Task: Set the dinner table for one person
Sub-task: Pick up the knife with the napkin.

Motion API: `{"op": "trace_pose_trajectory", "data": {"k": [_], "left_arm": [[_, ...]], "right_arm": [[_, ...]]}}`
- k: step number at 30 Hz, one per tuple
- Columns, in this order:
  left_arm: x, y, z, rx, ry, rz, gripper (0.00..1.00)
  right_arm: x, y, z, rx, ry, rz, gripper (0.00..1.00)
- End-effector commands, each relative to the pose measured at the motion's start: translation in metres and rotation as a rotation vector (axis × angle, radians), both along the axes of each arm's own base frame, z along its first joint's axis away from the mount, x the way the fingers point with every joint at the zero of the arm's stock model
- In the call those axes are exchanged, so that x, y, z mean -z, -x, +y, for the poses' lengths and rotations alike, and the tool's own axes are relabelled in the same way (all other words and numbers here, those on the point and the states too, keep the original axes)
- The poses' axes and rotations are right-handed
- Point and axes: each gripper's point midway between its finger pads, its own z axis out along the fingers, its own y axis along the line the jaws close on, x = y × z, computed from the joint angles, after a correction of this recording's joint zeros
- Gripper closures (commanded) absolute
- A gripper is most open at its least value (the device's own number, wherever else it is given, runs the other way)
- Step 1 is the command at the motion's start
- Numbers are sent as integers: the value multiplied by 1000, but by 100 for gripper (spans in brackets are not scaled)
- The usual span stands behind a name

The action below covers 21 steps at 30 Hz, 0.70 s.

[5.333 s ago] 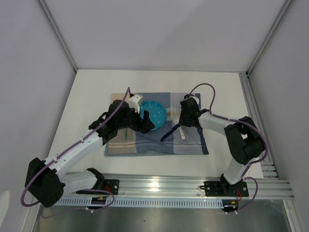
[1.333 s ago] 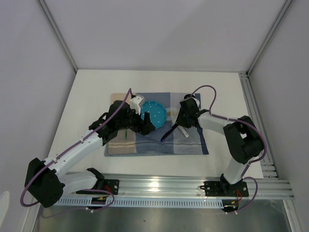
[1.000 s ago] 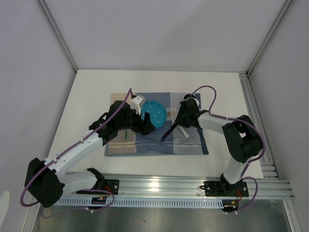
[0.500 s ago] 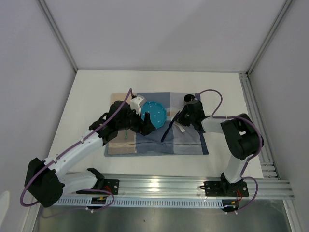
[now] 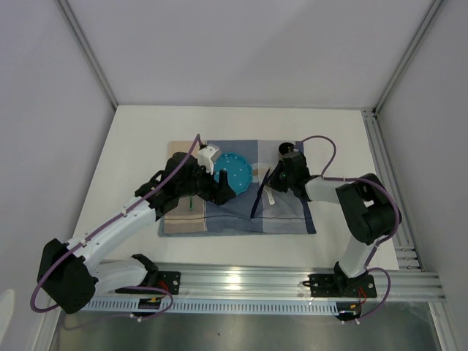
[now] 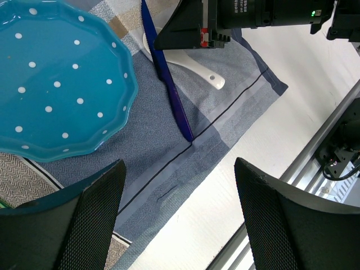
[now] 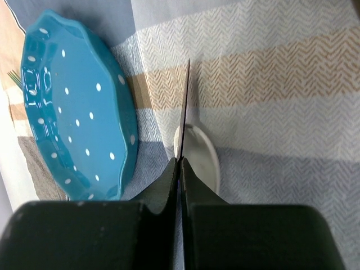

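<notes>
The left gripper point(image 6: 179, 169) hangs spread and empty over the checked placemat point(image 6: 242, 70), with the blue plate point(image 6: 56, 84) just beyond its left finger. Ahead of it and to the right, the right gripper point(image 7: 179, 163) is pressed together partway along the dark blue knife point(image 6: 171, 84). The knife is turned on edge, and its far end appears to rest on the cloth. The white spoon point(image 6: 191, 62) lies under the blade. The dinner table point(image 5: 139, 142) spreads beneath both grippers.

The step looks like laying the knife beside the plate. It would go best lowered flat, parallel to the rim and clear of the spoon. The knife is thin and smooth, so it may well roll. The plate is glossy, scalloped and white-dotted, the cloth a soft herringbone weave, and the tabletop matte.
</notes>
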Motion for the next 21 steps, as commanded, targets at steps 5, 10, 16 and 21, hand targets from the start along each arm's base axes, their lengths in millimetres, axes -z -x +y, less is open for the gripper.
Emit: {"op": "trace_pose_trajectory", "data": {"k": [5,10,16,21], "left_arm": [[-12,2,-3,29,16,-48,18],[-12,2,-3,29,20,-48,19],[-14,3,-3,29,24,-52,18],[-18,4,-2,27,27,-62,18]], "right_arm": [[-36,1,2,-50,67,-89,100],[-67,-10,21,-165,43,-162,100],[-65,-13,35,-319,95,-126,100],[-60,-20,44,-432,141,-78,100]]}}
